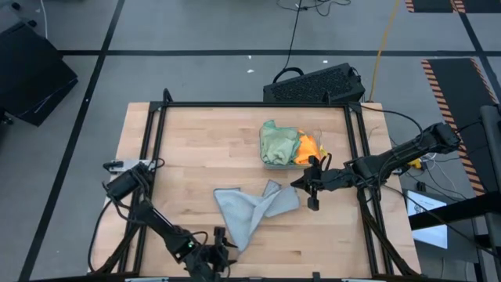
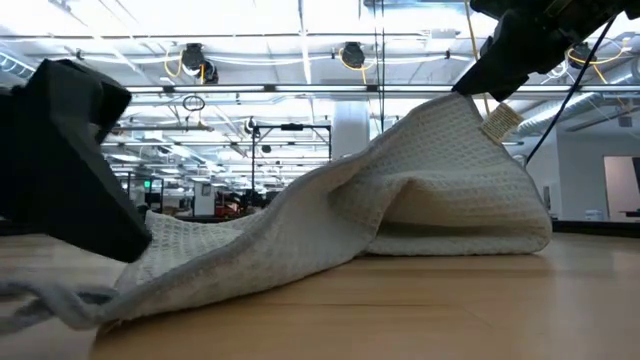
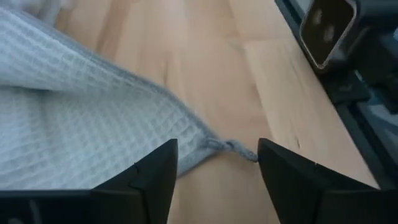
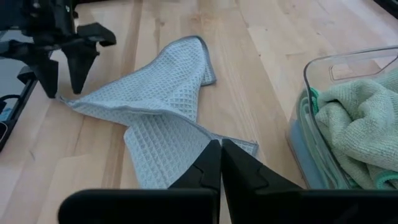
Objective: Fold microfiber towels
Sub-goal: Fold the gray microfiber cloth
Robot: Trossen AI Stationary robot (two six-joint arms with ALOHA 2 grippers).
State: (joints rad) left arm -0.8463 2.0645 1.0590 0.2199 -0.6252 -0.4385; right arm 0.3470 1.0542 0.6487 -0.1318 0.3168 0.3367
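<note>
A light grey waffle-weave towel (image 1: 252, 207) lies crumpled in the middle of the table. Its right part is pulled up into a peak (image 2: 455, 110) under my right gripper (image 4: 221, 155), which is shut on it. My left gripper (image 3: 217, 155) is open near the table's front edge. Its fingers stand on either side of the towel's near corner (image 3: 231, 147), which lies flat on the wood; no touch shows. A clear tray (image 4: 348, 65) at the far right holds pale green towels (image 1: 278, 143) and an orange one (image 1: 308, 146). My right gripper pinches the grey towel at a raised fold near its right edge (image 4: 208, 140) between the two shut fingers. It comes slanting down from the table's right side. That part hangs lifted like a tent (image 2: 430, 170), with a label (image 2: 500, 120) beside the fingers, and the remaining cloth lies slack on the table.
A black frame (image 1: 156, 141) runs around the wooden tabletop. A dark case (image 1: 313, 84) sits just past the far edge. Bare wood (image 1: 203, 149) lies left and far of the towel and along the front right.
</note>
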